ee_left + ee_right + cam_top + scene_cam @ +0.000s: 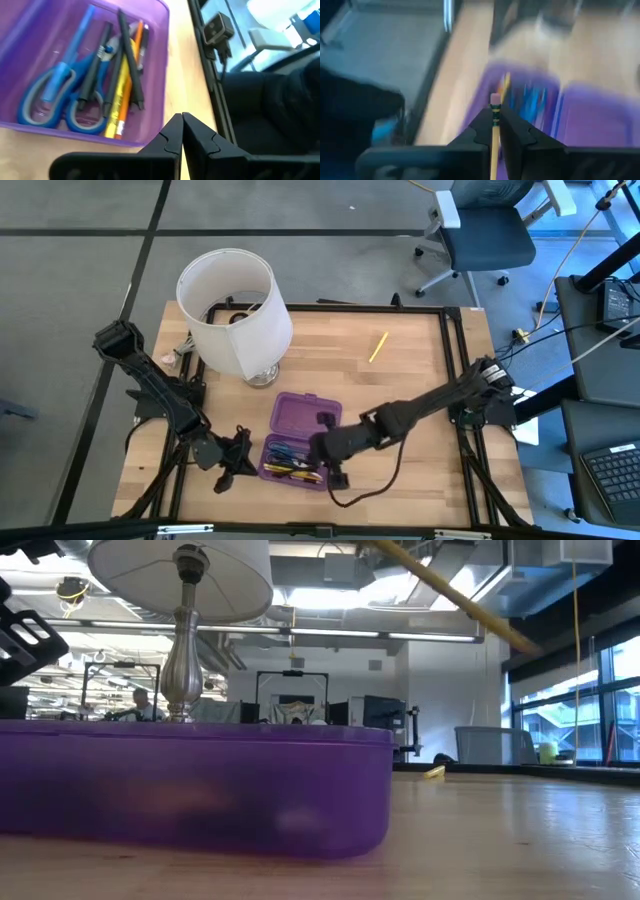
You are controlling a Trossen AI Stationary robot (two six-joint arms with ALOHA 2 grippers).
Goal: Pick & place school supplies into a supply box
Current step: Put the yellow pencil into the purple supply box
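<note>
The supply box (300, 438) is a translucent purple case lying open near the table's near edge, lid (306, 416) flat behind the tray. In the left wrist view its tray (150, 75) holds blue-handled scissors (60, 95), dark pens (127, 60), a blue pen (75, 45) and a yellow pencil (116, 107). My left gripper (238, 452) (182, 119) is shut, just left of the tray, over bare wood. My right gripper (328, 452) (495, 112) is at the tray's right side, shut on a yellow pencil (494, 120). Another yellow pencil (378, 347) lies flat far back on the table. My right gripper pinches the yellow pencil between its two fingers, close behind the green ferrule (495, 117). The pink eraser end (494, 98) sticks out just past the fingertips. The pencil is lifted clear, above the purple box. Its other end is out of the right wrist view.
A white-shaded lamp (237, 312) with a silver base (183, 650) stands at the table's far left, behind the box. The box (190, 790) fills the low view's left. Open wood lies right of the box and around the far pencil (433, 771). A black frame rims the table.
</note>
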